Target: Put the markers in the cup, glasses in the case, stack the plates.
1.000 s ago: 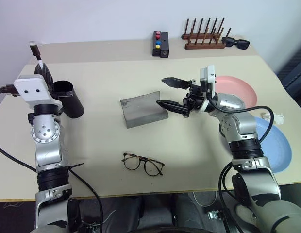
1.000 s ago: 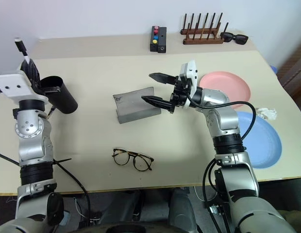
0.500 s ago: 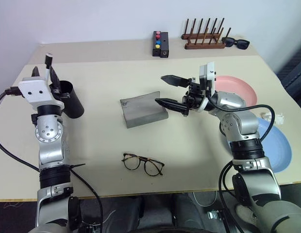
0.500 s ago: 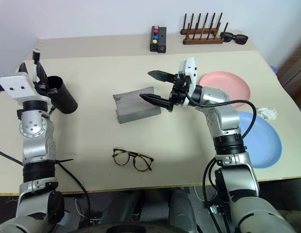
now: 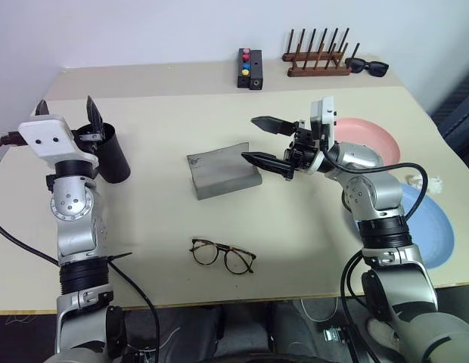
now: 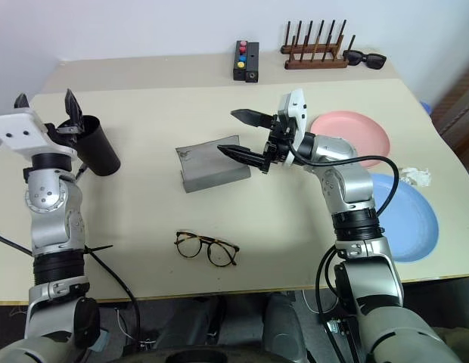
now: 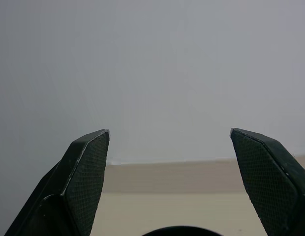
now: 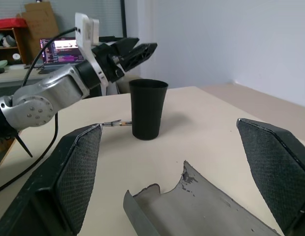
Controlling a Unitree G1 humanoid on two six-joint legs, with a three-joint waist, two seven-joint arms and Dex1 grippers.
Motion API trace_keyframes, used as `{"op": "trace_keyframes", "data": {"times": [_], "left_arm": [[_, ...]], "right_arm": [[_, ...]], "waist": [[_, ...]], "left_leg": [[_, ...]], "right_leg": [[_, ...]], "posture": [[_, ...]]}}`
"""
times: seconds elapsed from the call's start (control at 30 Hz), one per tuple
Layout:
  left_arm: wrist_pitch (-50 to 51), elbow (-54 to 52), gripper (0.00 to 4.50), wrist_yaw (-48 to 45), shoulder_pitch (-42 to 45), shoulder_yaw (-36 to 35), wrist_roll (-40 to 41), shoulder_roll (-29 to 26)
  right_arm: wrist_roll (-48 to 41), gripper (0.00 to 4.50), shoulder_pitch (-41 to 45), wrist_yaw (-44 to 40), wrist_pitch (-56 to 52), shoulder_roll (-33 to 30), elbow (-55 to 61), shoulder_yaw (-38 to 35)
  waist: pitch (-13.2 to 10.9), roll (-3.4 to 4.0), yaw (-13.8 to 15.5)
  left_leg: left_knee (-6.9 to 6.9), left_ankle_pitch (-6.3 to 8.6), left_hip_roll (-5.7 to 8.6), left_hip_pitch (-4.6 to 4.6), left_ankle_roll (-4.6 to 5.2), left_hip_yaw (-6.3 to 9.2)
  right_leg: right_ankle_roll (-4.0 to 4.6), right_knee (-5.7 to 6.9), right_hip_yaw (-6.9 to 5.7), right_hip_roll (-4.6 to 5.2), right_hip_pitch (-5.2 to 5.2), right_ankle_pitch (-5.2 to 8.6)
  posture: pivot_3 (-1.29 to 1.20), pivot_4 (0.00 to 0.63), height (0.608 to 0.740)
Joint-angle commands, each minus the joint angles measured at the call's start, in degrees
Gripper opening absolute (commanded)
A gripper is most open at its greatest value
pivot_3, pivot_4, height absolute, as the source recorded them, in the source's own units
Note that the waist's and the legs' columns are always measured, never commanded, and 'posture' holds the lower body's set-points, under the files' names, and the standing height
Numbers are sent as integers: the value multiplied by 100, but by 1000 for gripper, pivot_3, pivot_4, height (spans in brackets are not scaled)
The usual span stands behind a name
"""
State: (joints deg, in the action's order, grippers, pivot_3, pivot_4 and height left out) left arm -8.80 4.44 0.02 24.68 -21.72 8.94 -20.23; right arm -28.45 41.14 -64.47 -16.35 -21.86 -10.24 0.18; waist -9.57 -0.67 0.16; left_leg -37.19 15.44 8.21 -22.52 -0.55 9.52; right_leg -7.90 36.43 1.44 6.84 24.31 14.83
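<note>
The left gripper [image 5: 64, 113] hangs above the rim of the cup [image 5: 112, 155], its 2 fingers [image 7: 88, 162] spread wide with nothing between them. The cup stands upright near the table's [image 5: 310, 242] left edge, at about 9 o'clock from the case [image 5: 222, 172]. 1 marker [image 8: 118, 123] lies flat on the table just behind the cup's base, seen from the right wrist view; whether it touches the cup I cannot tell.

The right gripper [image 5: 259, 142] is raised beside the case's right end, at 3 o'clock of it, pointing toward the robot's left, its 2 fingers [image 8: 76, 172] held far apart and empty. The case sits open mid-table, 1 grey shell upright with a chipped upper edge (its hinge side is hard to read).

The glasses [image 5: 223, 255] rest at 6 o'clock from the case, well apart from it and near the table's front edge, with bare table all round them.

The pink plate [image 5: 371, 140] lies at 3 o'clock of the case, behind the right arm. The blue plate [image 5: 435, 227] lies at 5 o'clock of the pink one, close to the right edge; the 2 are not stacked.

Along the back ledge stand a button box [image 5: 250, 68], a wooden rack [image 5: 318, 57] and sunglasses [image 5: 367, 66], well apart from both grippers. The widest open stretch is between case and front edge, around the glasses.
</note>
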Motion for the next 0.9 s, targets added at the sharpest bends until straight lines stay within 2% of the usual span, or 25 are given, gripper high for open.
{"op": "trace_keyframes", "data": {"times": [0.03, 0.2, 0.37, 0.47, 0.57, 0.7, 0.9], "left_arm": [[514, -637, 3998, 51, 101, -526, 585, -266], [1492, -1195, 3998, -53, -98, -1171, 1513, -645], [3120, -1752, 3998, -294, -751, -1758, 2716, -1147], [4314, -1935, 3998, -81, -1288, -2105, 3015, -1603], [4947, -2040, 3998, -198, -1582, -2354, 3335, -1928], [5751, -2090, 3998, -622, -2033, -2263, 3312, -2632], [5777, -2012, 3998, -1353, -2411, -1978, 2923, -3183]], "right_arm": [[-63, 4500, 149, -30, 127, 4, 53, -113], [-37, 4500, 143, -55, 204, 6, -31, -110], [-8, 4500, 184, -67, 305, 43, -152, -97], [4, 4500, 188, -76, 361, 69, -200, -80], [20, 4500, 206, -82, 407, 97, -266, -63], [47, 4500, 246, -118, 475, 126, -377, -42], [68, 4500, 227, -161, 563, 120, -448, -60]], "waist": [[0, 0, -30], [0, 0, -115], [0, 1, -132], [0, 1, -130], [0, 0, -111], [0, 0, -79], [-1, 4, -100]], "left_leg": [[0, 0, 0, 0, 0, 0], [2, 0, 0, -1, 0, 1], [4, 0, -2, 0, 0, 0], [3, 0, -1, 0, 0, -1], [3, 0, -1, 0, 0, -1], [-2, 0, -1, 1, -1, -1], [9, 0, -1, 4, -2, -2]], "right_leg": [[0, 0, 0, 0, 1, 0], [0, 5, 0, 0, 4, 0], [0, 10, 1, 0, 9, 0], [0, 15, 1, 0, 12, 0], [2, 23, 3, -1, 15, 1], [2, 25, 3, -1, 11, 1], [4, 24, 4, -1, 15, 2]], "posture": [[0, 150, 740], [0, 150, 740], [0, 150, 740], [0, 150, 740], [0, 150, 740], [0, 150, 740], [0, 150, 740]]}}
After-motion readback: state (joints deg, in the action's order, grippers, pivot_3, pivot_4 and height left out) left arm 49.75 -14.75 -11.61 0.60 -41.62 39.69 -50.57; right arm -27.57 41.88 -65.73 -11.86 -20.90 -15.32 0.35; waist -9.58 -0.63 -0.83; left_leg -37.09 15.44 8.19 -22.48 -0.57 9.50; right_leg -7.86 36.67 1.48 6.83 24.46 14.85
